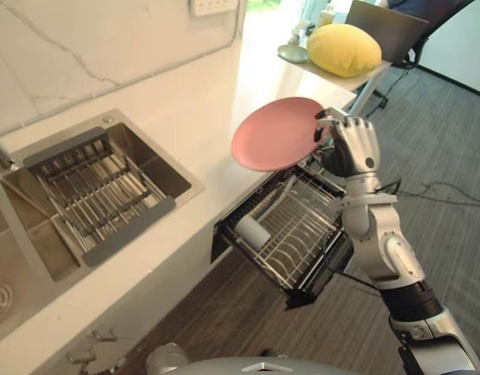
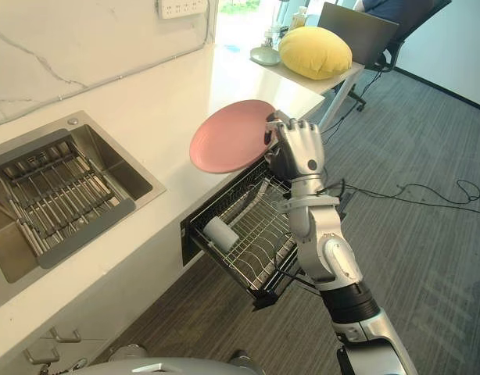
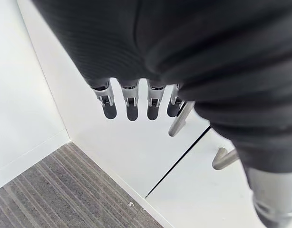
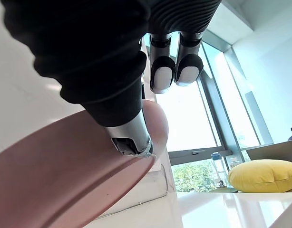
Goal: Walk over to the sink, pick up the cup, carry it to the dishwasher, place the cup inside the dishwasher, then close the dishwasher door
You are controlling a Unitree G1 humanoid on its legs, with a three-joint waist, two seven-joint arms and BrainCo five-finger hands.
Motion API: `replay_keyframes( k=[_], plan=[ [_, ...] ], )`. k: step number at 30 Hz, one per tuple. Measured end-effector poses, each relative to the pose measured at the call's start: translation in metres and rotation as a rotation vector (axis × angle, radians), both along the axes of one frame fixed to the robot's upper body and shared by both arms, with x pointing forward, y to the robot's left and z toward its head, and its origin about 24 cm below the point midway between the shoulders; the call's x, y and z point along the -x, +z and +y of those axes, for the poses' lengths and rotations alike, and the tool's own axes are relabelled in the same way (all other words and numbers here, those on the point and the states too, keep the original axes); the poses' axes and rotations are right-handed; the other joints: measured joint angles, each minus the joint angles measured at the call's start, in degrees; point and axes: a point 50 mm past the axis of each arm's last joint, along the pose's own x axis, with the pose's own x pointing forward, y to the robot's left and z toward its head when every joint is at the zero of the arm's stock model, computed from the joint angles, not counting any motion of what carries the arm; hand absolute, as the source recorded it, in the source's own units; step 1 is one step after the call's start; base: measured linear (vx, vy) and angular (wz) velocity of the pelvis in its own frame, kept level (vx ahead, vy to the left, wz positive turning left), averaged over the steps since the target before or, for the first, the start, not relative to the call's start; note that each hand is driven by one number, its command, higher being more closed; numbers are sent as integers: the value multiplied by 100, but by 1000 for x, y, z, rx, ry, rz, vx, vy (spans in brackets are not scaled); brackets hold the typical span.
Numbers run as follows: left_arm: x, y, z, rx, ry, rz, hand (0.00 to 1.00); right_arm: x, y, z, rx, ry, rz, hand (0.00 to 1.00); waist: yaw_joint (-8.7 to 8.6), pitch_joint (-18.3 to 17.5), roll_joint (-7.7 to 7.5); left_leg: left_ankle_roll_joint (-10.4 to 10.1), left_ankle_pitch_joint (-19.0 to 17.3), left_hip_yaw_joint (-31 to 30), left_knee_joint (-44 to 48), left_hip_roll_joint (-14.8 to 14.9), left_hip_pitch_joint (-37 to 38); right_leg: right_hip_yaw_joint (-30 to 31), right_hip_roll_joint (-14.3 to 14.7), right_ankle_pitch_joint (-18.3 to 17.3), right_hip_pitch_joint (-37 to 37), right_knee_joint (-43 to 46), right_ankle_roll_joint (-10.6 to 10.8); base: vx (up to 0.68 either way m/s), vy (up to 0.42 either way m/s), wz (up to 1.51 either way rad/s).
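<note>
My right hand is shut on the rim of a pink plate, with the thumb pressed on the plate. The plate hangs tilted over the counter edge, above the pulled-out dishwasher rack. A white cup lies on its side in the rack's near left corner. The steel sink is set in the white counter at the left and holds a wire drying rack. My left hand hangs with relaxed fingers beside white cabinet fronts and holds nothing.
A desk beyond the counter's far end carries a yellow cushion and a laptop, with an office chair behind. Metal cabinet handles stick out near my left hand. Open grey floor lies to the right of the dishwasher.
</note>
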Motion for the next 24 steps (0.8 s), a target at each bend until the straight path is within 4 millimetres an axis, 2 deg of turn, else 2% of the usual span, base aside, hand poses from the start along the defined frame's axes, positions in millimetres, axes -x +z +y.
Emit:
replay_keyframes(
  k=[1, 2, 5, 8, 11, 17, 20, 24],
  plan=[
    [-1, 0, -2, 3, -24, -4, 0, 1, -2, -2, -4, -7, 8, 100, -12, -10, -59, -16, 71, 1, -103, -65, 26, -3, -14, 21, 45, -122, 147, -86, -26, -2],
    [-2, -2, -9, 16, -40, -14, 0, 2, -5, -3, -9, -6, 20, 100, -14, -11, -66, -31, 148, 0, -206, -110, 86, -1, -9, 42, 44, -158, 180, -91, -16, -2],
    [-4, -4, -19, 38, -53, -28, 0, 4, -12, -7, -15, -8, 44, 100, -19, -10, -69, -37, 297, -26, -466, -166, 185, -11, -14, 18, 42, -165, 208, -88, 7, -2],
    [-4, -4, -22, 39, -71, -32, 0, 7, -14, -20, -28, -60, 51, 100, -37, -11, -73, 1, 552, -223, -918, -304, 301, -37, -6, -4, 27, -174, 237, -39, 0, 10],
    [-3, -5, -24, 39, -86, -30, 0, 1, -26, -32, -49, -116, 110, 100, -47, -11, -73, 52, 790, -354, -1261, -399, 364, -137, -7, 16, 41, -179, 274, 0, 9, 16],
    [-5, -4, -25, 42, -90, -41, 0, -4, -42, -44, -67, -192, 182, 100, -38, 0, -70, 105, 774, -462, -1258, -502, 188, -183, -35, 91, -24, -308, 342, 22, 12, 9],
    [-12, -3, -26, 46, -104, -64, 0, -8, -44, -54, -86, -254, 187, 100, -82, 133, 24, 162, 791, -506, -1220, -542, -62, -181, -77, 147, -229, -319, 338, 9, 9, 6],
    [-37, 0, -30, 62, -113, -144, 0, -19, -28, -64, -121, -322, 103, 100, -162, 576, 221, 214, 792, -532, -1069, -565, -426, -160, -119, 267, -529, -322, 303, -53, 20, 3]
  ],
)
